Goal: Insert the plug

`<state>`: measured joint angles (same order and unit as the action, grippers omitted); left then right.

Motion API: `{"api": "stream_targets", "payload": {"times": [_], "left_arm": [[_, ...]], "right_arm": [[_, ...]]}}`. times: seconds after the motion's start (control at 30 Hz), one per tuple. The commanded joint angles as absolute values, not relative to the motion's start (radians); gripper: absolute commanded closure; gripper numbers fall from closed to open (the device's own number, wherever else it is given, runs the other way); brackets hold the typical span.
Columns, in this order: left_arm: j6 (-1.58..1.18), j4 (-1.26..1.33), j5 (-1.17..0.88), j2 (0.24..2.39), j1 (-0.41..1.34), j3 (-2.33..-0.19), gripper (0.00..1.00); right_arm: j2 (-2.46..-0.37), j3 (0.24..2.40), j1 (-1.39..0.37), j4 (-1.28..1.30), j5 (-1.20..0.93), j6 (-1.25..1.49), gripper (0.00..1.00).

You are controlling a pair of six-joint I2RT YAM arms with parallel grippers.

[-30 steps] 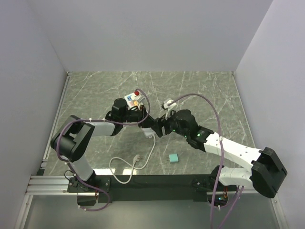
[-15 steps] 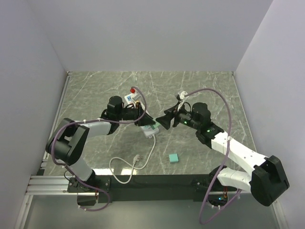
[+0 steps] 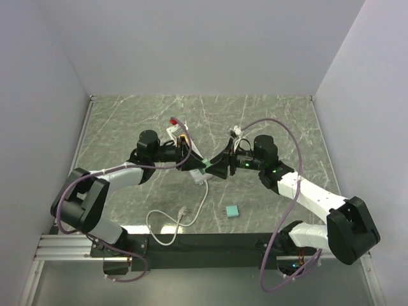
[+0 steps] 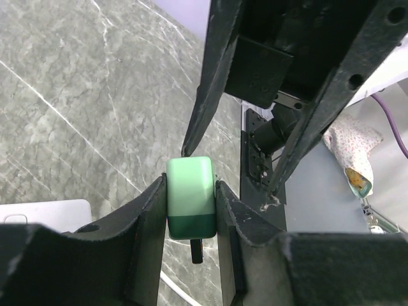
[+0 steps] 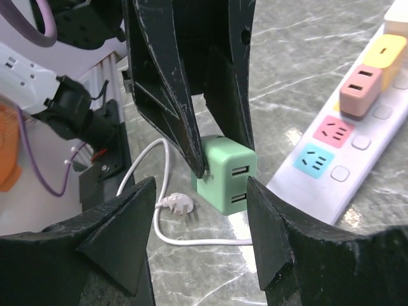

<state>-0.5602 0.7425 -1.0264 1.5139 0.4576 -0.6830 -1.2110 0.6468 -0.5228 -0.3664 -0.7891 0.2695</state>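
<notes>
A mint-green plug cube (image 4: 190, 194) sits pinched between the pads of my left gripper (image 4: 190, 186), a dark prong sticking out below it. From above, the plug (image 3: 203, 164) hangs just over the white power strip (image 3: 203, 177), with the left gripper (image 3: 197, 163) shut on it. My right gripper (image 3: 214, 168) faces it from the right, open. In the right wrist view the plug (image 5: 231, 173) shows two USB slots, and the right gripper (image 5: 201, 188) has its fingers spread to either side, short of touching it. The power strip (image 5: 344, 127) has coloured sockets.
The strip's white cable loops toward the table's near edge and ends in a loose plug head (image 3: 183, 212), also visible in the right wrist view (image 5: 175, 204). A small teal cube (image 3: 232, 211) lies on the marble near the right arm. Walls enclose the table.
My right gripper rose a little and turned beside the green plug, its jaws narrowing. The left gripper stayed shut on the plug and shifted slightly.
</notes>
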Motion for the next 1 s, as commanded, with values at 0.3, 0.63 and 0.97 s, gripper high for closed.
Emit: {"api": "stream_targets", "payload": {"times": [0.3, 0.63, 0.97], "left_arm": [[-0.558, 0.824, -1.065, 1.448, 0.457, -0.661, 1.00], [-0.581, 0.865, -1.072, 1.471, 0.457, -0.657, 1.00], [-0.589, 0.882, -1.077, 1.471, 0.457, -0.652, 1.00]], "right_arm": [[-1.273, 0.673, -0.522, -0.445, -0.891, 0.291, 0.38], [-1.308, 0.676, -0.541, -0.506, -0.956, 0.327, 0.57], [-1.341, 0.683, -0.551, -0.563, -0.985, 0.359, 0.88]]}}
